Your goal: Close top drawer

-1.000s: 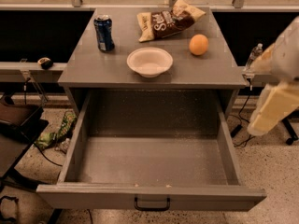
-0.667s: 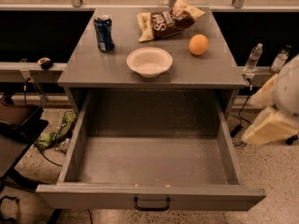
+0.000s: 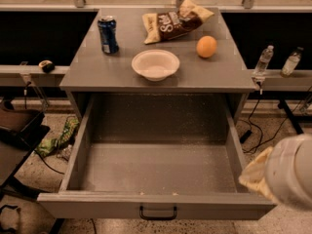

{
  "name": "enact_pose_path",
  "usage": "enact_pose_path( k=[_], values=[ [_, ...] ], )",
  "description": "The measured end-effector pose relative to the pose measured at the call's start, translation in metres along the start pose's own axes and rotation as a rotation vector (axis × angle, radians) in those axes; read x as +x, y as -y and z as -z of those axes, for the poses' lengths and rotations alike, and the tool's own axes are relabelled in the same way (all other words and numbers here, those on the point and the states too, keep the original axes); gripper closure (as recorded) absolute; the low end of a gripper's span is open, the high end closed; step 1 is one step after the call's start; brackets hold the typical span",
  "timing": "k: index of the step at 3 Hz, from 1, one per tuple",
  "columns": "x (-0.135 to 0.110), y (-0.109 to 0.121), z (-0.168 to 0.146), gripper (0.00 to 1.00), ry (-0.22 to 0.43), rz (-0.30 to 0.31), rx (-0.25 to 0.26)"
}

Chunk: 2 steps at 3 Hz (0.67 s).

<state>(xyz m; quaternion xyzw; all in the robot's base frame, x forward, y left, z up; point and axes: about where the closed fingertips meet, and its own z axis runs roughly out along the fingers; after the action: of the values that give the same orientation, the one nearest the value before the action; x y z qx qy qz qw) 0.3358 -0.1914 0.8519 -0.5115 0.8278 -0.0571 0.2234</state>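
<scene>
The top drawer [image 3: 97,206] of the grey cabinet is pulled far out toward me. Its inside is bare and grey. Its flat front faces me at the bottom of the view, with a small black loop handle [image 3: 158,213] at the centre. My gripper [image 3: 280,174] and arm show as a blurred white and cream shape at the lower right, just outside the drawer's right front corner and to the right of the handle. It holds nothing that I can see.
On the cabinet top [image 3: 92,72] stand a blue can [image 3: 107,34], a white bowl [image 3: 155,64], a chip bag [image 3: 175,21] and an orange [image 3: 206,47]. Two water bottles [image 3: 263,61] stand on a ledge at the right. Cables and clutter lie on the floor at the left.
My arm has moved down and toward the drawer's front right corner, from beside the cabinet's right edge. The drawer has not moved.
</scene>
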Motion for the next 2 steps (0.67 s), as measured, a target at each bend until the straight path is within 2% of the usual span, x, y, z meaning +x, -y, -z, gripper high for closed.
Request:
enact_pose_path(
  k=[1,2],
  values=[
    [0.036,-0.066,-0.07,1.0,-0.041,-0.014,-0.068],
    [0.074,-0.115,-0.121,1.0,-0.088,-0.037,-0.133]
  ],
)
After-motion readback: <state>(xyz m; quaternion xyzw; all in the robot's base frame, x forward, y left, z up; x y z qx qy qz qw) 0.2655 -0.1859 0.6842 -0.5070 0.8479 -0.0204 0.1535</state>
